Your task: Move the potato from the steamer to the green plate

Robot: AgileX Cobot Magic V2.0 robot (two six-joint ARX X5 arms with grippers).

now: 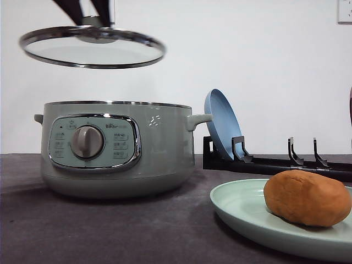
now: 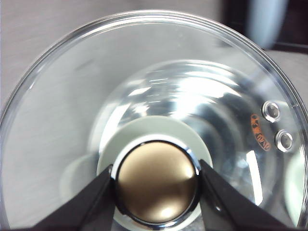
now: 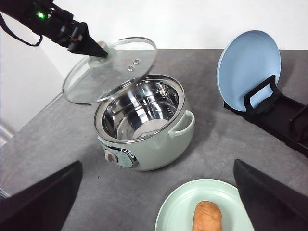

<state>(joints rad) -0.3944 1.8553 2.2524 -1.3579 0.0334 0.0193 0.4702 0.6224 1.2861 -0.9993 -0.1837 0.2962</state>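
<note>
- At the upper left of the front view, the left gripper [image 1: 92, 16] pinches the knob of the glass lid [image 1: 92, 48] and holds it in the air above the steamer, tilted a little.
- In the left wrist view the two dark fingers [image 2: 94, 202] press either side of the bronze-coloured knob [image 2: 157, 183], clenched on it, and the clear lid spreads out behind it with two small steam vents [image 2: 271, 111] near its rim.
- Below the lid in the front view, at left centre, stands the steamer [image 1: 115, 148], sage green, with its silver dial [image 1: 87, 142] facing the camera and a handle on each side.
- From the right wrist view the pot stands uncovered and its shiny steel inside [image 3: 139, 110] holds no potato.
- Right of the steamer, toward the back, a blue plate [image 1: 221, 122] stands on edge in a black rack [image 1: 275, 162].
- At the lower right of the front view the green plate [image 1: 242, 212] lies flat on the dark grey table [image 1: 110, 231], near the steamer but apart from it.
- The potato [image 1: 307, 198] rests on that plate, orange-brown and lying on its side.
- The right gripper [image 3: 159, 202] shows as two dark fingers at the lower corners of the right wrist view, spread wide with nothing between them, above the plate and potato.
</note>
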